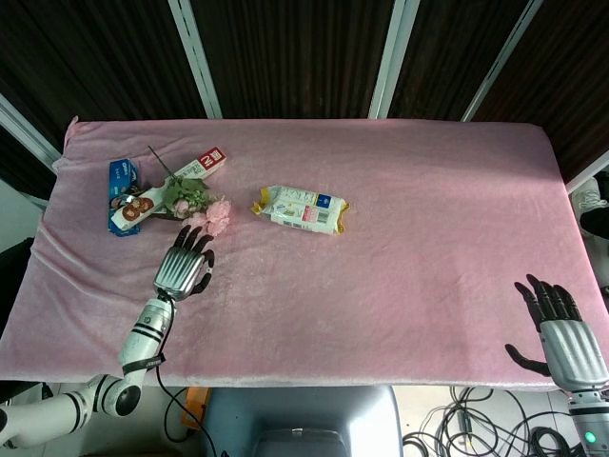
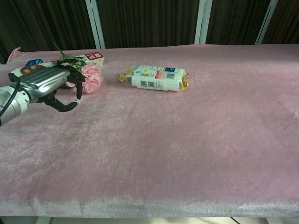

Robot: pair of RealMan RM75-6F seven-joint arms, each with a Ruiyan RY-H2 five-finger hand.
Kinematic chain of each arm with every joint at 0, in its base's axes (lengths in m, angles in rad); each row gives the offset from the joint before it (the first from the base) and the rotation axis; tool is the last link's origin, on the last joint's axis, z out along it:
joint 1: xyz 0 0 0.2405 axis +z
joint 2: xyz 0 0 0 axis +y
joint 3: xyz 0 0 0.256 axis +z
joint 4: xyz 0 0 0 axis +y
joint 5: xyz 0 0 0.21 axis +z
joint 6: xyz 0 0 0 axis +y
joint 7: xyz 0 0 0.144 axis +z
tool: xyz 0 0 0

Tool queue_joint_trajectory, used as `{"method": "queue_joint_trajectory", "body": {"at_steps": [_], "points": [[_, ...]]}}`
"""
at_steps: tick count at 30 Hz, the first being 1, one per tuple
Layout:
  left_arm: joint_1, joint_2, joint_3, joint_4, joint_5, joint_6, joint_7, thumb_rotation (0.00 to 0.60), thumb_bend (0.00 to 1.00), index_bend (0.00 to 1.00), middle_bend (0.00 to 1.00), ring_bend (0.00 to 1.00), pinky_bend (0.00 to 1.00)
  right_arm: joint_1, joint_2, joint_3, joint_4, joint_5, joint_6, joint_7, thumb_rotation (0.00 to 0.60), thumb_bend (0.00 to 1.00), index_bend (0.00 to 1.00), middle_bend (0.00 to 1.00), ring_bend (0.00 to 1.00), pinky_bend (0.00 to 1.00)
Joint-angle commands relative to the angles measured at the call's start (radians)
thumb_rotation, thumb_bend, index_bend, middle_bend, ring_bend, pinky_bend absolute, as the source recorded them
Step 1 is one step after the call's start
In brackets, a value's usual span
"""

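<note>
My left hand (image 1: pixel 186 267) hovers over the pink cloth just in front of a bunch of pink roses (image 1: pixel 211 218), fingers apart and holding nothing; in the chest view the left hand (image 2: pixel 49 84) partly covers the roses (image 2: pixel 91 77). A white and yellow snack packet (image 1: pixel 303 208) lies flat near the table's middle, also seen as the packet (image 2: pixel 158 78) in the chest view. My right hand (image 1: pixel 561 328) is at the front right edge of the table, fingers spread and empty.
Behind the roses lie a cookie packet (image 1: pixel 133 208), a blue packet (image 1: pixel 119 174) and a red and white box (image 1: pixel 206 164). The pink cloth (image 1: pixel 409 238) covers the whole table. Cables (image 1: pixel 476 424) lie on the floor in front.
</note>
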Motion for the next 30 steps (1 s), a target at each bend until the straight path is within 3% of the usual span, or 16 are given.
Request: {"method": "queue_joint_trajectory", "body": {"at_steps": [1,4,6,8,10,16,22,27,30], "points": [[0.064,0.119,0.023,-0.230,0.060,0.130,0.088,0.600,0.40,0.62,0.19,0.05,0.01,0.005,-0.006,-0.003,-0.003,-0.007,-0.008,-0.008,0.600,0.34,0.00,0.00,0.00,0.00],[0.077,0.143,0.035,-0.285,0.051,0.135,0.121,0.600,0.39,0.52,0.18,0.04,0.01,0.010,-0.011,-0.008,-0.008,-0.018,-0.015,-0.017,0.600,0.34,0.00,0.00,0.00,0.00],[0.083,0.149,0.037,-0.303,0.022,0.128,0.151,0.600,0.39,0.36,0.15,0.02,0.01,0.012,-0.013,-0.010,-0.009,-0.024,-0.019,-0.019,0.600,0.34,0.00,0.00,0.00,0.00],[0.085,0.155,0.035,-0.318,-0.010,0.118,0.171,0.600,0.38,0.12,0.10,0.00,0.00,0.014,-0.014,-0.011,-0.010,-0.025,-0.019,-0.019,0.600,0.34,0.00,0.00,0.00,0.00],[0.086,0.163,0.031,-0.335,-0.038,0.110,0.185,0.600,0.38,0.01,0.07,0.00,0.00,0.015,-0.014,-0.010,-0.010,-0.024,-0.021,-0.018,0.600,0.34,0.00,0.00,0.00,0.00],[0.105,0.196,0.042,-0.380,-0.030,0.141,0.208,0.600,0.38,0.00,0.06,0.00,0.00,0.019,-0.016,-0.007,-0.007,-0.016,-0.027,-0.019,0.600,0.34,0.00,0.00,0.00,0.00],[0.232,0.319,0.155,-0.451,0.091,0.288,0.199,0.600,0.38,0.00,0.04,0.00,0.00,0.015,-0.012,-0.009,-0.008,-0.012,-0.023,-0.022,0.600,0.34,0.00,0.00,0.00,0.00],[0.403,0.363,0.253,-0.352,0.175,0.448,0.006,0.600,0.38,0.00,0.01,0.00,0.00,0.008,-0.015,-0.009,-0.015,0.001,-0.019,-0.046,0.600,0.34,0.00,0.00,0.00,0.00],[0.457,0.344,0.261,-0.261,0.178,0.474,-0.110,0.600,0.38,0.00,0.00,0.00,0.00,0.007,-0.026,-0.007,-0.015,0.003,-0.016,-0.071,0.600,0.34,0.00,0.00,0.00,0.00]]}}
